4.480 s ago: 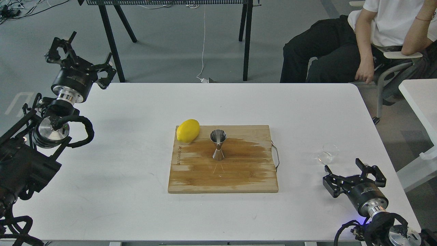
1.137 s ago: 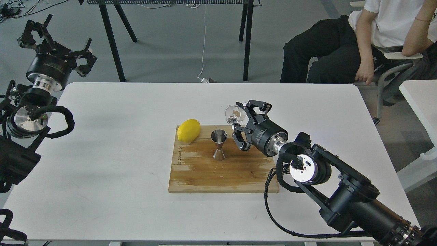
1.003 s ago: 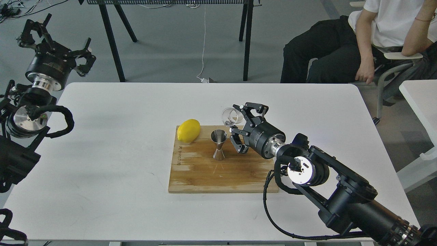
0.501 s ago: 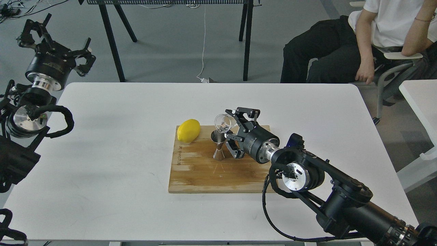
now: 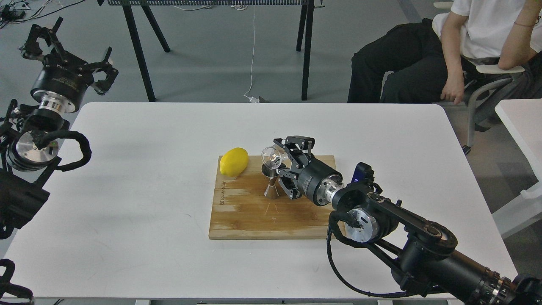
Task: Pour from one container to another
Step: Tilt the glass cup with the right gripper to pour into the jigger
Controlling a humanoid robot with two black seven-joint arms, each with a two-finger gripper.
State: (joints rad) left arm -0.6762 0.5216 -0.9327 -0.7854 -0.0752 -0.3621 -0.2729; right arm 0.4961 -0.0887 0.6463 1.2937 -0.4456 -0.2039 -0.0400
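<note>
The right gripper (image 5: 283,163) is only slightly further left than half a second ago, its jaws pinching the cup (image 5: 271,156), which is now tipped further onto its side, mouth toward the lemon (image 5: 233,161). The cup hangs right over the jigger (image 5: 270,183), which stands upright on the board (image 5: 254,212) where it was; whether the two touch is hard to tell. The left gripper (image 5: 63,46) stays raised beyond the table's (image 5: 148,140) left corner, jaws spread and empty.
</note>
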